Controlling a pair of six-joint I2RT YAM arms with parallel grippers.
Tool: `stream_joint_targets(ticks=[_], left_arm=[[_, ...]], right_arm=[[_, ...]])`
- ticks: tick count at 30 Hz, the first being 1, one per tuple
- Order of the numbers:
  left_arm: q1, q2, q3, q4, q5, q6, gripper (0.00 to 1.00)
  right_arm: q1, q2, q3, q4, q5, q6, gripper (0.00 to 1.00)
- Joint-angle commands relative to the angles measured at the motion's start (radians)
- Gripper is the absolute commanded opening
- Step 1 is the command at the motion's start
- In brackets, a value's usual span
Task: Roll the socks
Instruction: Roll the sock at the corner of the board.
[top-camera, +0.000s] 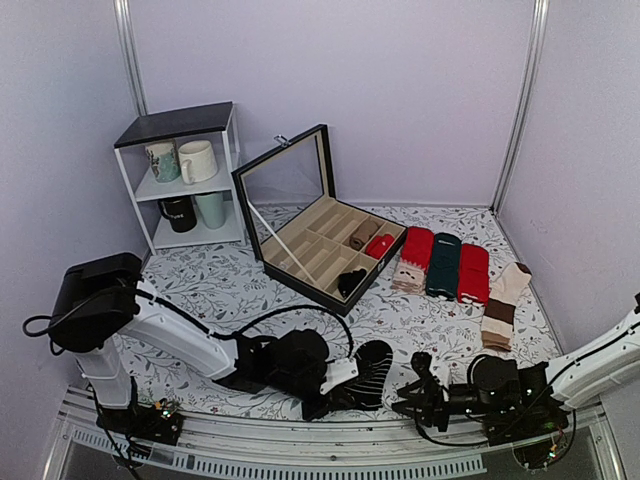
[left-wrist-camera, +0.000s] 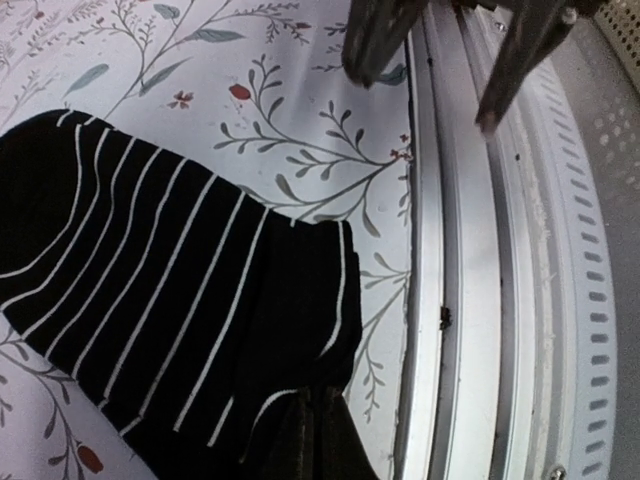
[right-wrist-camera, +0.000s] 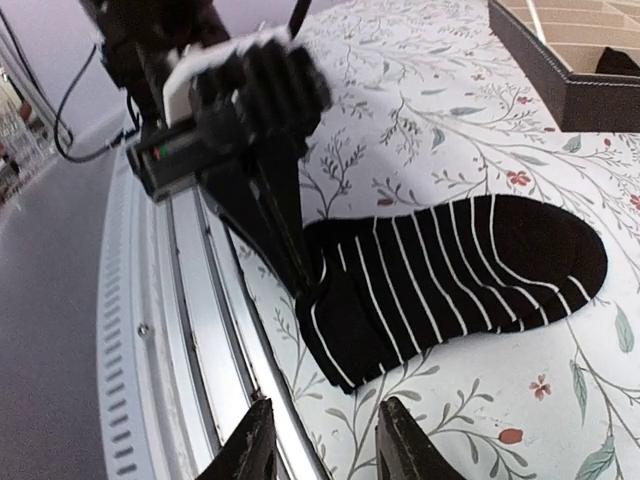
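The socks (top-camera: 368, 372) (left-wrist-camera: 150, 280) (right-wrist-camera: 450, 270), black with thin white stripes, lie flat on the floral tablecloth near the table's front edge. Their cuff end is folded over. My left gripper (top-camera: 333, 397) (left-wrist-camera: 320, 440) (right-wrist-camera: 305, 285) is shut on that folded cuff end, right beside the metal rail. My right gripper (top-camera: 408, 390) (right-wrist-camera: 325, 450) (left-wrist-camera: 435, 60) stands open just short of the cuff. Its fingers (right-wrist-camera: 250, 445) hold nothing and are apart from the fabric, one over the rail and one over the cloth.
A metal rail (top-camera: 300, 455) (right-wrist-camera: 190, 300) runs along the front edge. Behind stand an open compartment box (top-camera: 330, 240), a white shelf with mugs (top-camera: 185, 180), red and green socks (top-camera: 440, 265) and cream-and-brown socks (top-camera: 505, 295).
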Motion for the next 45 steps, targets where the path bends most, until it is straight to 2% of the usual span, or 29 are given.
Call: stream_joint_targets(ticks=[1, 6, 12, 29, 42, 45], left_arm=[[0.021, 0.058, -0.016, -0.19, 0.05, -0.022, 0.0], [0.035, 0.067, 0.002, -0.22, 0.081, -0.032, 0.0], [0.041, 0.072, 0.004, -0.243, 0.094, -0.042, 0.0], [0.053, 0.084, -0.001, -0.25, 0.135, -0.041, 0.0], [0.055, 0.093, -0.001, -0.253, 0.152, -0.029, 0.0], [0.055, 0.092, -0.001, -0.252, 0.157, -0.026, 0.0]], right_arm=[[0.093, 0.15, 0.081, 0.093, 0.132, -0.17, 0.37], [0.171, 0.341, 0.196, 0.085, 0.234, -0.315, 0.38], [0.184, 0.453, 0.222, 0.153, 0.236, -0.406, 0.37], [0.182, 0.6, 0.256, 0.188, 0.261, -0.443, 0.37], [0.155, 0.665, 0.27, 0.183, 0.22, -0.419, 0.28], [0.122, 0.669, 0.276, 0.165, 0.187, -0.389, 0.21]])
